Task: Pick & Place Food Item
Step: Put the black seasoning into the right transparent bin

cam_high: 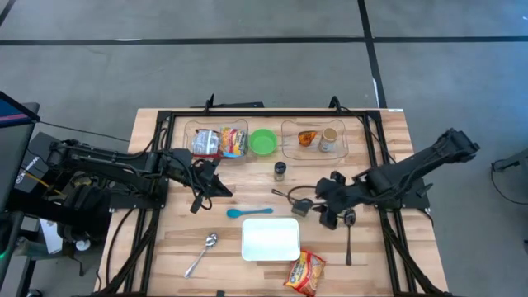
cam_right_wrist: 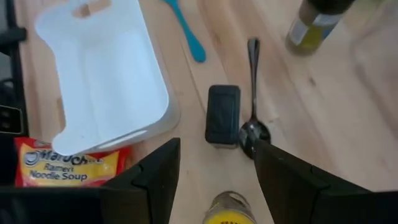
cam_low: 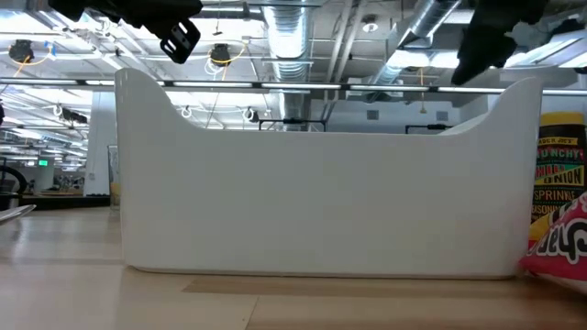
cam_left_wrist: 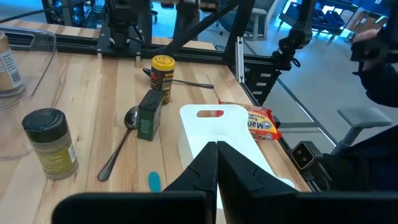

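A red-and-yellow ramen noodle packet (cam_high: 305, 272) lies flat near the table's front edge, beside a white bin (cam_high: 271, 239); the right wrist view shows the packet (cam_right_wrist: 68, 163) and bin (cam_right_wrist: 102, 74) too. A small dark box (cam_right_wrist: 222, 116) and a black spoon (cam_right_wrist: 252, 93) lie on the wood right of the bin. My right gripper (cam_right_wrist: 214, 180) hangs open above them, with a yellow-lidded jar (cam_right_wrist: 230, 210) below the gap and nothing between the fingers. My left gripper (cam_left_wrist: 216, 167) is shut and empty, raised over the table's left middle (cam_high: 210, 180).
Two clear trays at the back hold packets (cam_high: 221, 142) and jars (cam_high: 328, 139), with a green bowl (cam_high: 263, 141) between them. A spice jar (cam_high: 280, 171), a blue spoon (cam_high: 249, 212), a metal spoon (cam_high: 202, 252) and another utensil (cam_high: 349, 235) lie about.
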Controlling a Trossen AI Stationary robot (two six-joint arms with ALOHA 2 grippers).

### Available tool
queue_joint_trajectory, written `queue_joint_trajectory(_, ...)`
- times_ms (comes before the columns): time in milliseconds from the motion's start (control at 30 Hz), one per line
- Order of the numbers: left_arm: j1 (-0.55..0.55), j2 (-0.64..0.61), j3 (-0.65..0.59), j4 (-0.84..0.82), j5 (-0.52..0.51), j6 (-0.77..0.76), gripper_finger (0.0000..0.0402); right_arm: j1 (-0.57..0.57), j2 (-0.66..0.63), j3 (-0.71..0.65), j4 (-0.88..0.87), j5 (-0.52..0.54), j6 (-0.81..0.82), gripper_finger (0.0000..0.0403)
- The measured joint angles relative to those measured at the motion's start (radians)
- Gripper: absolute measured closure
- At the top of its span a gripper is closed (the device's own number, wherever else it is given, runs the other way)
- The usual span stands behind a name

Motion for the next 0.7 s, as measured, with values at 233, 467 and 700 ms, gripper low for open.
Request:
queue_joint_trajectory(233, 0.0, 0.0, 0.0, 0.0, 0.0, 0.0, 0.0402, -0.053, 0.105, 0.0, 0.035, -0.022, -0.002, 0.0205)
queue_joint_trajectory(467, 0.0, 0.0, 0.0, -0.001, 0.0, 0.0, 0.0402, -0.092, 0.187, 0.002, 0.059, -0.068, -0.004, 0.0205)
queue_joint_trajectory(700, 0.0, 0.0, 0.0, -0.002, 0.0, 0.0, 0.0402, -0.091, 0.251, 0.002, 0.083, -0.068, -0.014, 0.0205)
